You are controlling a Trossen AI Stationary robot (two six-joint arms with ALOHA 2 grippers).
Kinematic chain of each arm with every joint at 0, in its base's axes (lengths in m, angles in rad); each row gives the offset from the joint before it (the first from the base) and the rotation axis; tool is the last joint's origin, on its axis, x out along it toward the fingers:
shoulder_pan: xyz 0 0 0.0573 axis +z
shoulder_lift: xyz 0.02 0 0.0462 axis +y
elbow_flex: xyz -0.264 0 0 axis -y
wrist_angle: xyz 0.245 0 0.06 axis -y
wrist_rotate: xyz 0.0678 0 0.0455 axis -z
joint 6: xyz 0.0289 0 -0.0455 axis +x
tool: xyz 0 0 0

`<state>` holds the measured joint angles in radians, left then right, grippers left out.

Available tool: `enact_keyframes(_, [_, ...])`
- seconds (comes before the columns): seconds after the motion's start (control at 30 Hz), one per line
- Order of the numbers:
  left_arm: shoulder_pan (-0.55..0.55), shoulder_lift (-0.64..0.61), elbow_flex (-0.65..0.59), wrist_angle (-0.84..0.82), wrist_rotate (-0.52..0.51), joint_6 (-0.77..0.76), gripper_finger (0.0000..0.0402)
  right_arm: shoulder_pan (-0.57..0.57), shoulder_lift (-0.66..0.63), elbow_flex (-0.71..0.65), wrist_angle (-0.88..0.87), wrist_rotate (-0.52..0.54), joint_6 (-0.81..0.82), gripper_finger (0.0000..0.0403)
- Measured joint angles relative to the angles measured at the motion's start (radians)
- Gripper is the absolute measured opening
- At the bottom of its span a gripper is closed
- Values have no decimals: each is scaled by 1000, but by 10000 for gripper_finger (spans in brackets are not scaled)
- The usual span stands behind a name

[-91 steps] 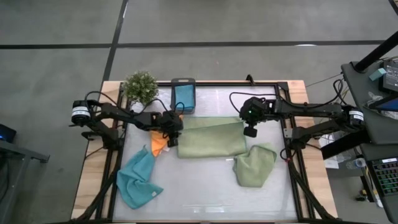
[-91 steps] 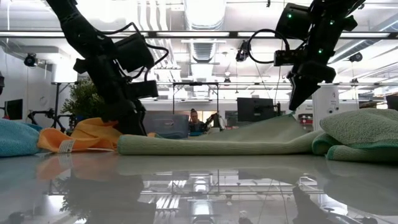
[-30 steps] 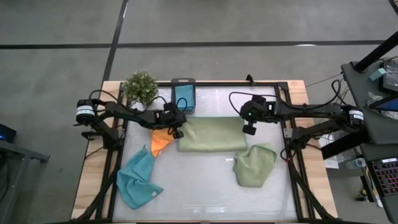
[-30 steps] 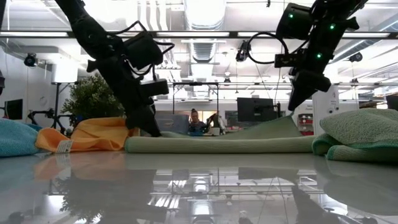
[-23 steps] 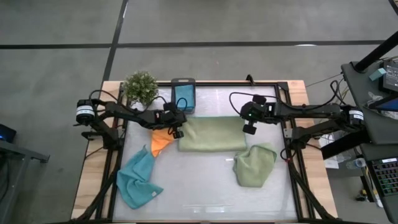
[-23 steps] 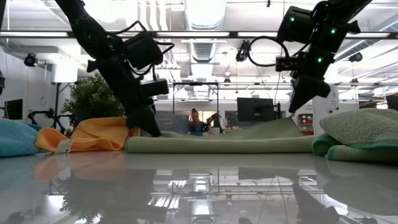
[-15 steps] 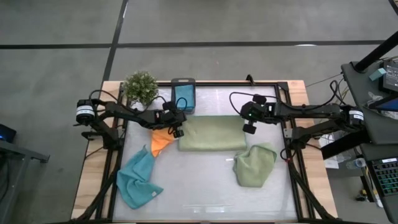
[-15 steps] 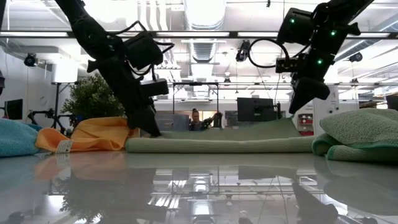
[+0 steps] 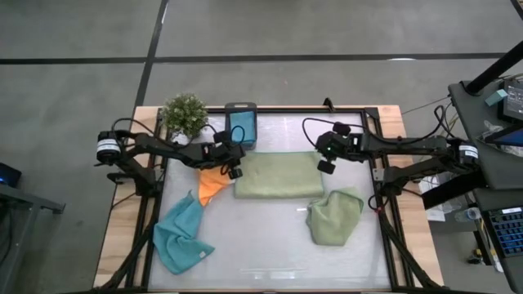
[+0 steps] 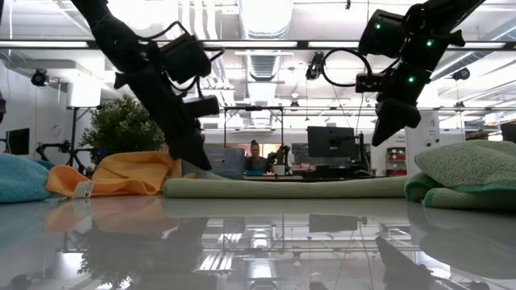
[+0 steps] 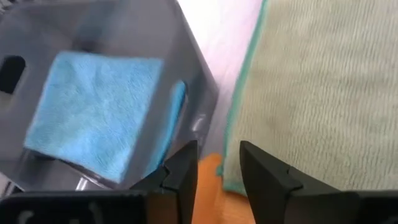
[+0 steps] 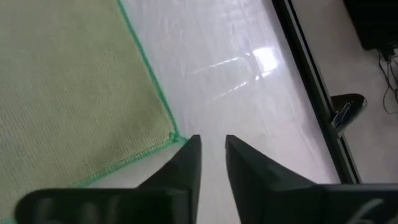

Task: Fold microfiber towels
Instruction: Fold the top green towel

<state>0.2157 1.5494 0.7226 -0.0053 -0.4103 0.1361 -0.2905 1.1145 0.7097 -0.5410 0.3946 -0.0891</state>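
- High view: looks straight down from far above, takes in the whole table point(image 9: 270, 245) and both arms.
- Low view: set at table-top height, faces level across into the room; shares with the high view the folded green towel point(image 10: 286, 188) in the middle.
- Left wrist view: very near, looks past the left tool point(image 11: 214, 165) at that towel's edge and the grey box point(image 11: 124, 81) with a blue towel point(image 11: 93, 109) in it.
- Right wrist view: very near, looks past the right tool point(image 12: 211, 158) down at the same green towel's corner and bare table.
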Motion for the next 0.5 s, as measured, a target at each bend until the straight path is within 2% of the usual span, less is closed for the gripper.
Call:
enact_keyframes(0.2, [-9, -56, 32, -62, 1, 1, 105, -5, -5, 23, -13, -31, 102, 125])
enact_keyframes(0.37, [-45, -119, 31, -60, 67, 0, 105, -18, -9, 33, -20, -266, 392, 159])
enact_keyframes(0.5, [-87, -147, 24, -65, 121, -28, 105, -17, -6, 3, -24, -418, 527, 187])
